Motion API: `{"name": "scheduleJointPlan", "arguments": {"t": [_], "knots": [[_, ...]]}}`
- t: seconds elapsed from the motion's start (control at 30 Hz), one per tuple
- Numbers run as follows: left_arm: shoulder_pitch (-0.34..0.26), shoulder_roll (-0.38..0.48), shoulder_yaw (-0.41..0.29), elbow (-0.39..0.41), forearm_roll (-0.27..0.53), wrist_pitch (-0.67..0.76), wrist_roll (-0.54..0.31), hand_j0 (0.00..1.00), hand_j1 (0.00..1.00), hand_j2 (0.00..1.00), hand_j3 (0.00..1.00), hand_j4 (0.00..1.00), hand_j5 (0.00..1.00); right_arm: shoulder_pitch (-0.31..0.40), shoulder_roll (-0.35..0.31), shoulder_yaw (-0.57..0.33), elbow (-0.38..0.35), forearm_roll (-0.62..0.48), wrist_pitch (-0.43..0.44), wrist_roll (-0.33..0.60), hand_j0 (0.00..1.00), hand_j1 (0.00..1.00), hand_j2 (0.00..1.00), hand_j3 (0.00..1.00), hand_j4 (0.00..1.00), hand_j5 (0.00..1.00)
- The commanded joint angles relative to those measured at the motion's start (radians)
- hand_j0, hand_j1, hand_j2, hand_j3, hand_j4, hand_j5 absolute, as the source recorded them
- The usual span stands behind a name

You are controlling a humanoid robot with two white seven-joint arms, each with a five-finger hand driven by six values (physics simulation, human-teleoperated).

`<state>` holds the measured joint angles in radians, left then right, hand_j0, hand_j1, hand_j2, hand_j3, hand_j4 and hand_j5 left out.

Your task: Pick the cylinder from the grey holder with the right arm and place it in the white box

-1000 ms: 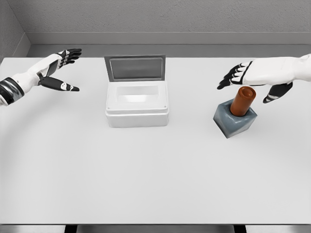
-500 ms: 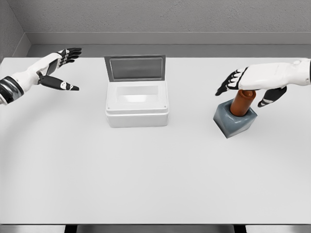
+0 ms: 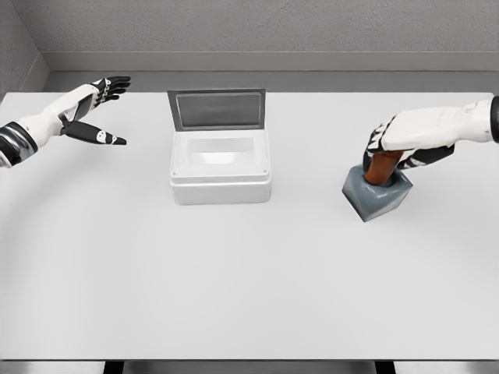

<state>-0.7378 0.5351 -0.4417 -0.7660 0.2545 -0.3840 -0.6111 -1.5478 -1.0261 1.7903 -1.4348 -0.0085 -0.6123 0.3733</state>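
The cylinder (image 3: 383, 166) is seated in the grey holder (image 3: 377, 194) near the desk's right edge, with the right hand (image 3: 400, 140) curled around its top. If lifted off-axis, the cylinder could jam and drag the holder along.

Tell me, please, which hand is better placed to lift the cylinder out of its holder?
The right hand: its fingers are curled around the top of the brown cylinder in the grey holder. The left hand hangs open at the table's far left, beyond the white box.

We see 2 white-shelled arms; the left hand (image 3: 87, 109) and right hand (image 3: 399, 140) have black fingers, with white patches near the fingertips.
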Motion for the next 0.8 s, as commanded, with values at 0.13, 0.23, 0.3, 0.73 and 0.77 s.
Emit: {"name": "scheduleJointPlan", "arguments": {"t": [0.13, 0.23, 0.3, 0.73, 0.77], "knots": [[0.0, 0.0, 0.001, -0.001, 0.006, 0.001, 0.0, 1.0, 1.0, 1.0, 1.0, 1.0, 1.0, 0.0, -0.012, -0.009, 0.002, -0.004, 0.001, 0.006, 0.32, 0.32, 0.32, 0.32, 0.32, 0.32], [0.0, 0.0, 0.001, -0.002, 0.006, 0.001, 0.0, 1.0, 1.0, 1.0, 1.0, 1.0, 1.0, -0.002, -0.015, -0.019, 0.002, -0.004, 0.001, 0.024, 0.32, 0.32, 0.32, 0.32, 0.32, 0.32], [0.0, 0.002, 0.003, -0.004, 0.008, 0.001, 0.0, 1.0, 1.0, 1.0, 1.0, 1.0, 1.0, -0.003, -0.025, -0.022, 0.001, -0.004, 0.001, 0.042, 0.32, 0.32, 0.32, 0.32, 0.32, 0.32], [0.0, 0.002, 0.001, -0.01, 0.016, 0.001, 0.0, 1.0, 1.0, 1.0, 1.0, 1.0, 1.0, -0.074, -0.014, -0.051, -0.006, -0.007, 0.001, 0.045, 0.32, 0.32, 0.32, 0.32, 0.32, 0.32], [0.0, 0.003, 0.0, -0.01, 0.016, 0.001, 0.0, 1.0, 1.0, 1.0, 1.0, 1.0, 1.0, -0.078, -0.011, -0.051, -0.007, -0.007, 0.001, 0.047, 0.32, 0.32, 0.32, 0.32, 0.32, 0.32]]}}
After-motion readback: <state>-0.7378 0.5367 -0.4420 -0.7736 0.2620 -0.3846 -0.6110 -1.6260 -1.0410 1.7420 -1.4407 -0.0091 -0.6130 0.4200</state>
